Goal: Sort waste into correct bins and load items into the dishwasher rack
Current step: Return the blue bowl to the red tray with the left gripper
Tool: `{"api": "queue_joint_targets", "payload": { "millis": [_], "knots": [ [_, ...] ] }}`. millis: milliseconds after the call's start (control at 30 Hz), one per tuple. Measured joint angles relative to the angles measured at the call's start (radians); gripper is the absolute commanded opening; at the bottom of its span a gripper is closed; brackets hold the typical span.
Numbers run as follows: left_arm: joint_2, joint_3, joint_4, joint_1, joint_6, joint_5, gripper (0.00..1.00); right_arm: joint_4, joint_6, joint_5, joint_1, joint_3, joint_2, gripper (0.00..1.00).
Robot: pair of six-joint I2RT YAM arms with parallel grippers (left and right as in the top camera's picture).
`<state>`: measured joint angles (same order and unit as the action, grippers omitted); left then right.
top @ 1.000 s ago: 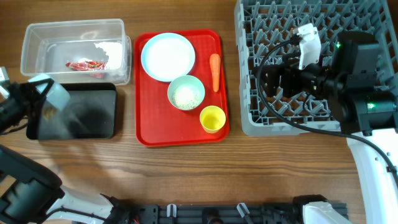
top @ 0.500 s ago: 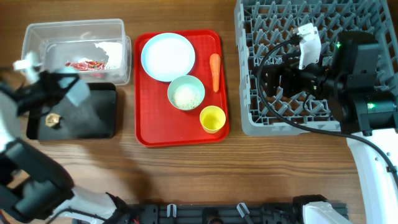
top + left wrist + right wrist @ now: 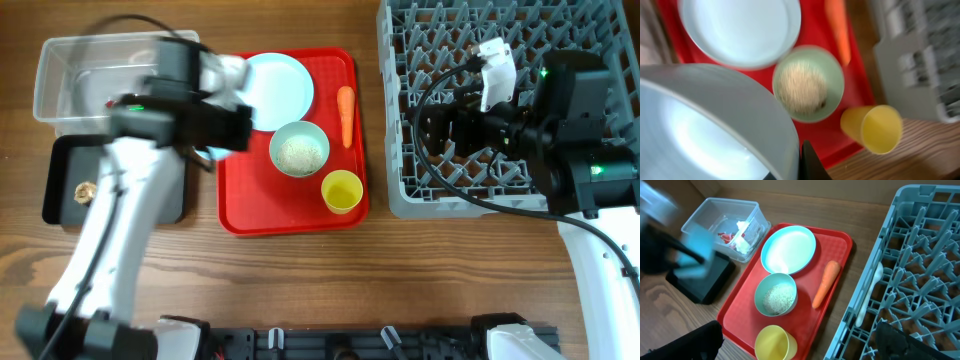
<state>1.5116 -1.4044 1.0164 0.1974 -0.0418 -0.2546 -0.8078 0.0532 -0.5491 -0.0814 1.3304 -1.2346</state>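
Observation:
My left gripper [image 3: 215, 140] is shut on the rim of an empty pale-blue bowl [image 3: 715, 130] and holds it over the red tray's left edge; one black finger [image 3: 807, 162] shows in the left wrist view. The round plate [image 3: 270, 90], a mint bowl of white rice [image 3: 299, 150], the yellow cup [image 3: 342, 190] and the carrot [image 3: 345, 113] lie on the red tray. The brown scrap [image 3: 84, 189] lies in the black tray [image 3: 60, 210]. The red-and-white wrapper [image 3: 729, 236] sits in the clear tub [image 3: 80, 60]. My right gripper [image 3: 440, 125] hangs open and empty over the grey rack [image 3: 500, 190].
The red serving tray [image 3: 290, 215] lies between the bins and the rack. A white spoon [image 3: 870, 295] lies in the rack near its left wall. My left arm crosses over the tub and the black tray. Bare wooden table runs along the front.
My left arm has swung right from over the black tray to the red tray's left edge, carrying the empty bowl. The brown scrap has come into view in the black tray. The right arm has not moved.

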Motion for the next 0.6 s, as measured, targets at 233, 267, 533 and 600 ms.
{"api": "queue_joint_targets", "payload": {
  "millis": [233, 267, 533, 600],
  "knots": [
    [0.122, 0.118, 0.013, 0.169, 0.169, 0.201, 0.04, -0.021, 0.000, 0.016, 0.000, 0.000, 0.000, 1.00],
    [0.125, 0.134, 0.012, 0.182, 0.193, 0.217, 0.05, -0.026, 0.000, 0.020, 0.000, 0.000, 0.000, 1.00],
    [0.125, 0.283, -0.134, 0.256, 0.300, 0.277, 0.07, -0.035, 0.000, 0.038, 0.000, 0.000, 0.000, 1.00],
    [0.125, 0.307, -0.161, 0.269, 0.314, 0.277, 0.07, -0.039, 0.000, 0.038, 0.000, 0.000, 0.000, 1.00]
  ]
}}
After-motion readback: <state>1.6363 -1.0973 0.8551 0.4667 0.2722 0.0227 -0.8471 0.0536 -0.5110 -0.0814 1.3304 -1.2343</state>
